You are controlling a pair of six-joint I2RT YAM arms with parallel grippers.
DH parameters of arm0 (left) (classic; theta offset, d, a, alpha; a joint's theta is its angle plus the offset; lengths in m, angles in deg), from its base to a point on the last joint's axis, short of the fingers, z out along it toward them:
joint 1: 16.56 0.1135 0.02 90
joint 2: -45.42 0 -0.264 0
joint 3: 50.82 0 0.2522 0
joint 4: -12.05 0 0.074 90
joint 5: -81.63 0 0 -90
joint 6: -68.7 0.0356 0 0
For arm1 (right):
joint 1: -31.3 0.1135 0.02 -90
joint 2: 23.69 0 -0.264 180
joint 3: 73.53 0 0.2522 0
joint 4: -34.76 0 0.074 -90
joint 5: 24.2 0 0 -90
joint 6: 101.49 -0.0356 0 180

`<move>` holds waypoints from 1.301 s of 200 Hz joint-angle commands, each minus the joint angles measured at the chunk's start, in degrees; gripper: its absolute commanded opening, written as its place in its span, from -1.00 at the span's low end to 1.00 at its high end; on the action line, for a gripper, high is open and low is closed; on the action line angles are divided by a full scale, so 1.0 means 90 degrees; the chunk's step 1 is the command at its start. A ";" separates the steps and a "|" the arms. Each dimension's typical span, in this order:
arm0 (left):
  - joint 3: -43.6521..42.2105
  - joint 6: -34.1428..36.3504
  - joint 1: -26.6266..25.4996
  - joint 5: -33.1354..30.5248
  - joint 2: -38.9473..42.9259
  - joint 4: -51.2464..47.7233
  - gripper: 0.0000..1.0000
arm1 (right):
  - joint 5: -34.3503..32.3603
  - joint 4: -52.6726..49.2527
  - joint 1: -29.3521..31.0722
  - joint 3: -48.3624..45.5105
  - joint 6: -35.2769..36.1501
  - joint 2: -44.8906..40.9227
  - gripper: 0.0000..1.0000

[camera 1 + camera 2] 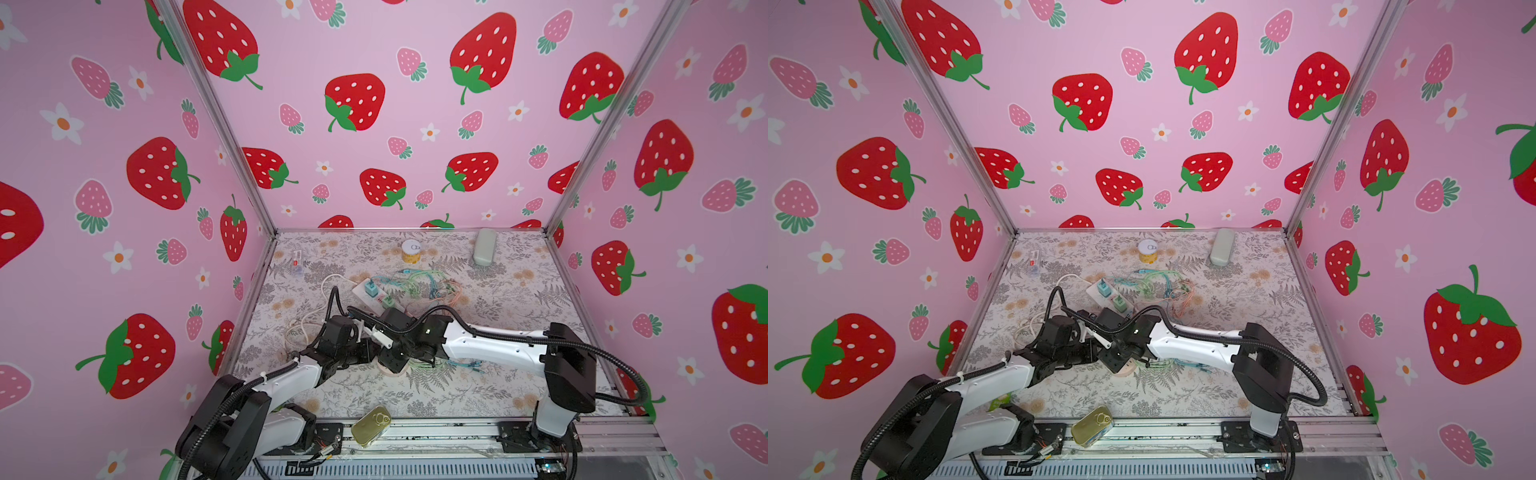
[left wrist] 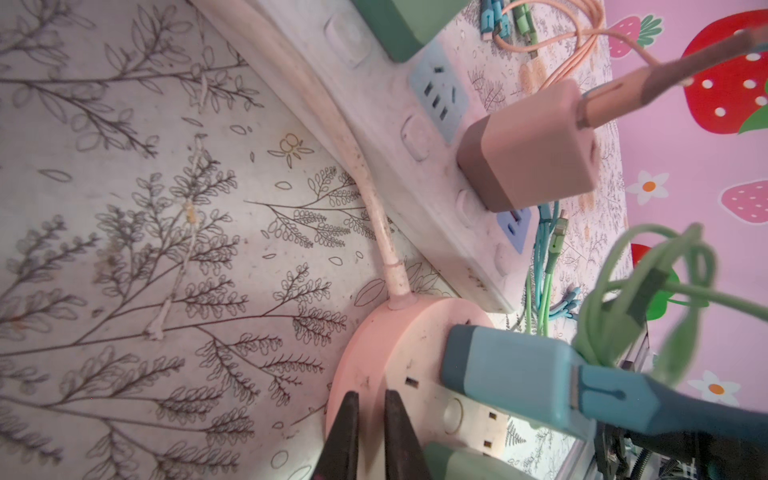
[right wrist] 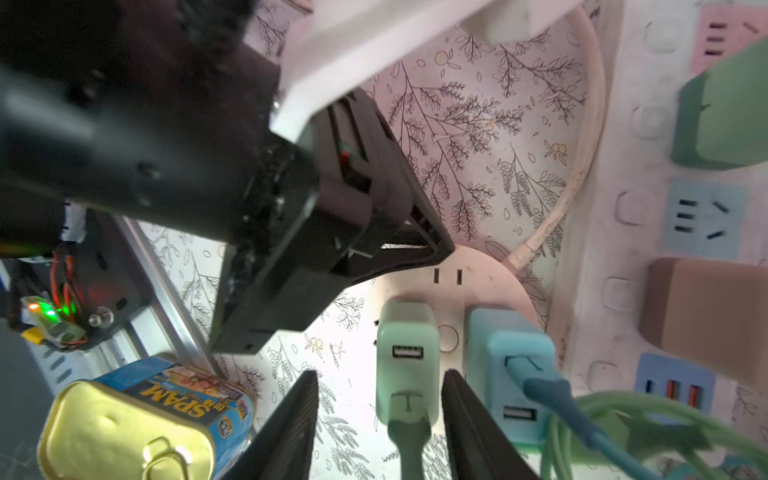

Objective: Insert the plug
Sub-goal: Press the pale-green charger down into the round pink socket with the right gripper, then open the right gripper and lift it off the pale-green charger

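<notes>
A round pink socket [image 3: 478,270] lies on the floral tabletop, in front of the near end of a white power strip [image 2: 374,83]. A pale green plug [image 3: 407,353] with a green cable stands in the socket's face, next to a blue plug [image 3: 511,365]. My right gripper [image 3: 380,376] is open, with one finger on each side of the green plug and a gap on both sides. My left gripper [image 2: 371,395] is slightly open and holds nothing. Its tips rest on the socket's rim [image 2: 374,340]. In both top views the two wrists meet over the socket [image 1: 392,371] and hide the fingertips.
The power strip [image 1: 374,293] holds a brownish-pink adapter [image 2: 532,145] and green adapters. Tangled coloured cables [image 1: 424,286] lie behind it. A Spam can [image 1: 371,424] sits at the front edge. A yellow can and a grey-green case [image 1: 484,247] stand at the back.
</notes>
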 commanded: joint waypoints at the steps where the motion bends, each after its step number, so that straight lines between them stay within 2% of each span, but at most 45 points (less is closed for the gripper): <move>1: 0.0032 0.0092 -0.0001 -0.0021 -0.0101 -0.0593 -0.69 | 0.0163 0.0054 -0.0082 -0.0102 0.0031 -0.0312 0.10; 35: 0.0266 0.0133 -0.0001 -0.0004 0.0001 -0.0820 -0.69 | 0.0380 0.0045 -0.0190 -0.0250 0.0008 -0.0628 0.25; 93: 0.0661 0.0195 0.0023 -0.0037 0.0199 -0.1152 -0.66 | 0.0943 0.0028 -0.0317 -0.0633 0.0043 -0.1092 0.35; 146: 0.0959 0.0202 0.0063 -0.0258 0.0393 -0.1354 -0.59 | 0.2132 0.0406 -0.0555 -0.1095 0.0232 -0.1751 0.44; 197: 0.1412 0.0419 0.0265 -0.0347 0.0554 -0.1803 -0.44 | 0.3028 0.0718 -0.0776 -0.1436 0.0347 -0.2147 0.50; 209: 0.1524 0.0499 0.0351 -0.0445 0.0631 -0.1941 -0.33 | 0.3150 0.0837 -0.0825 -0.1497 0.0406 -0.2267 0.50; 222: 0.1626 0.0596 0.0439 -0.0644 0.0748 -0.2074 -0.11 | 0.3058 0.1032 -0.0910 -0.1582 0.0441 -0.2500 0.51; 240: 0.1757 0.0832 0.0535 -0.1105 0.0969 -0.2273 0.13 | 0.2557 0.1284 -0.1149 -0.1689 0.0490 -0.2879 0.53; 260: 0.1890 0.1070 0.0716 -0.1512 0.1186 -0.2405 0.29 | 0.2043 0.1411 -0.1569 -0.1777 0.0628 -0.3248 0.55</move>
